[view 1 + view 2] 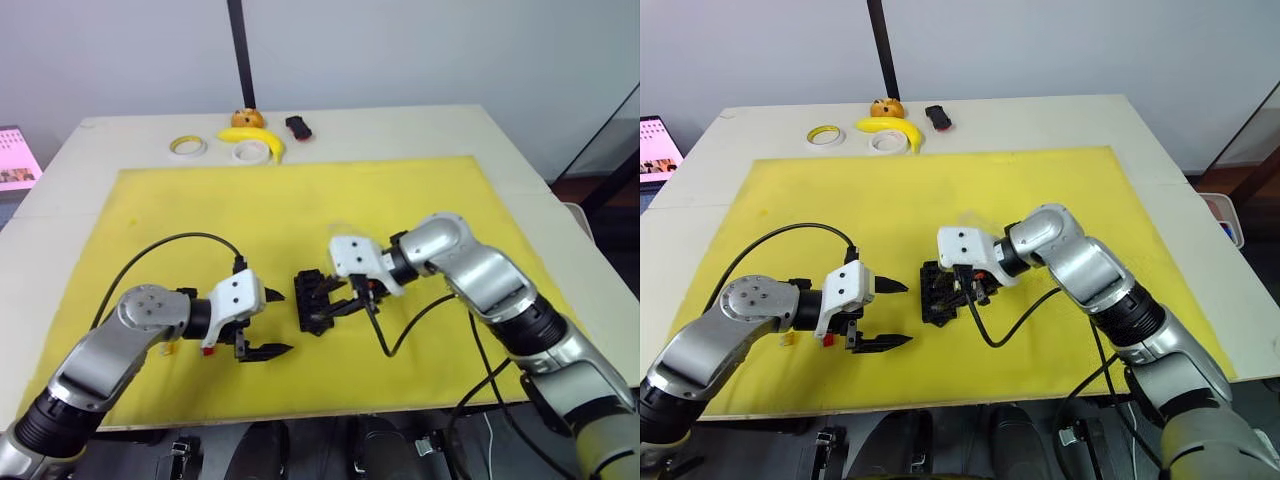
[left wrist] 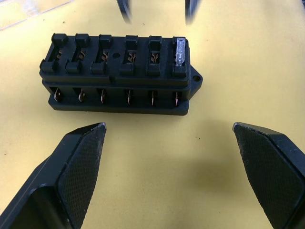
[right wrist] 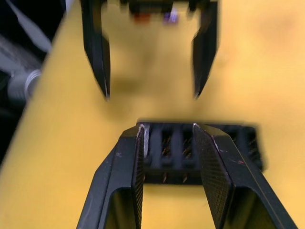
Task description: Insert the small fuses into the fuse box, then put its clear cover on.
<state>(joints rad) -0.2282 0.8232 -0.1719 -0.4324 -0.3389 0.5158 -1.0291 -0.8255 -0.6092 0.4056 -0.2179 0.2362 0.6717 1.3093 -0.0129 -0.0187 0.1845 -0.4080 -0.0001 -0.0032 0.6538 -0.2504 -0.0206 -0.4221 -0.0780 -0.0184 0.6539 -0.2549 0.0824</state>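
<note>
Fuse box (image 2: 121, 74) lying near the yellow mat's (image 1: 300, 200) middle, one grey fuse (image 2: 180, 51) seated in an end slot, left gripper (image 1: 262, 322) being held beside it with jaws wide apart, right gripper (image 3: 169, 143) being held over it with jaws part open.

Lab bench (image 1: 520, 170) with yellow mat (image 1: 300, 200)

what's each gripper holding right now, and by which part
Nothing in either. The left gripper is open and empty beside the fuse box; the right gripper hangs open over the box's end, gripping nothing.

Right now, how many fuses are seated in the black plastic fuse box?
1: a grey translucent fuse in the black plastic fuse box, end slot by its mounting tab; the other five slots look empty.
</note>
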